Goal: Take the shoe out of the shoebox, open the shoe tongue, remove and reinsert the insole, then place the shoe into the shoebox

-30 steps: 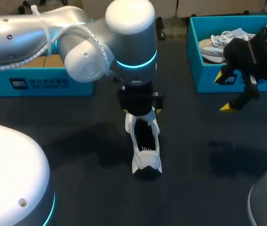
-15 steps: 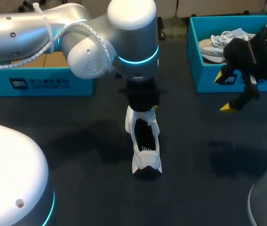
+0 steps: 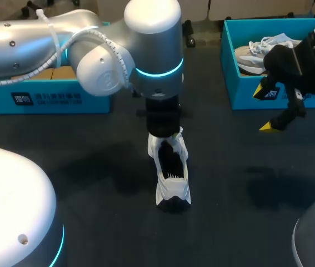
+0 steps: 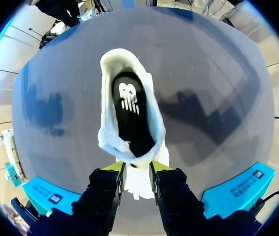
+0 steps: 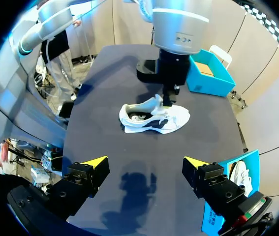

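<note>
While L gripper point(image 4: 137, 167) pinches shoe tongue point(image 4: 137, 185), R gripper point(image 5: 145, 162) gapes — beside shoebox point(image 3: 229, 83) w/ 2nd shoe point(image 3: 251, 55).

I see a dark tabletop point(image 3: 107, 222) carrying three things: a white shoe point(image 3: 171, 172) and two open-topped teal boxes. The shoe stands on its sole near the middle, its dark opening facing up and its length running from the far side towards me. The left box point(image 3: 46, 97) sits at the far left and the right box point(image 3: 246, 94) at the far right, each well apart from the shoe, and dim shadows point(image 3: 268, 189) lie on the bare surface to either side of it.
</note>
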Robot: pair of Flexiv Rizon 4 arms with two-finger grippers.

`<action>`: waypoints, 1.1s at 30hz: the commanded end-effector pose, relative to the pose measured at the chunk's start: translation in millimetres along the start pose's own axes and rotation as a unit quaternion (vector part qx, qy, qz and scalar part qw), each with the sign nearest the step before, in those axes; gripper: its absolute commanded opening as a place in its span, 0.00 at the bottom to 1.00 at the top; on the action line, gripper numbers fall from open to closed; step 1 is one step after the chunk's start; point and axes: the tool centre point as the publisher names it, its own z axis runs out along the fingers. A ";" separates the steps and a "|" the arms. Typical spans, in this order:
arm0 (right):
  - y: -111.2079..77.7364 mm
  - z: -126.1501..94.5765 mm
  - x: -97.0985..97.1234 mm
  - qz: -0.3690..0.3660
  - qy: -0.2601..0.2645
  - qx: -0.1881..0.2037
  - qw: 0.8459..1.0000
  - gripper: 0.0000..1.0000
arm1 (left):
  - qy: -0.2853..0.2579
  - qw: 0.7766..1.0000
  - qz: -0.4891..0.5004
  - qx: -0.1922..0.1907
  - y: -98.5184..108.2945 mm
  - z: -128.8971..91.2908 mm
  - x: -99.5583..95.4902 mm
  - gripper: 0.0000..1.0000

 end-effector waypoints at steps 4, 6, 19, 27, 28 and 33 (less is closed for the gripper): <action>0.9 1.5 -2.0 0.000 0.001 0.002 1.000 1.00 | 0.003 1.000 0.008 0.007 -19.3 4.9 9.4 0.31; 0.9 1.5 -2.0 0.000 0.001 0.002 1.000 1.00 | 0.006 1.000 0.012 0.010 -23.1 7.1 8.8 0.32; 0.9 1.5 -2.0 0.000 0.001 0.002 1.000 1.00 | -0.005 1.000 0.014 0.000 -17.6 -2.5 -7.6 0.38; 0.9 1.5 -2.0 0.000 0.001 0.002 1.000 1.00 | 0.002 1.000 0.021 -0.002 -21.5 3.3 -8.6 0.04; 0.9 1.5 -2.0 0.000 0.001 0.002 1.000 1.00 | 0.003 1.000 0.022 -0.001 -23.0 4.4 -7.8 0.01; 0.9 1.5 -2.0 0.000 0.001 0.002 1.000 1.00 | 0.007 1.000 0.022 0.013 -35.2 11.1 -1.9 0.00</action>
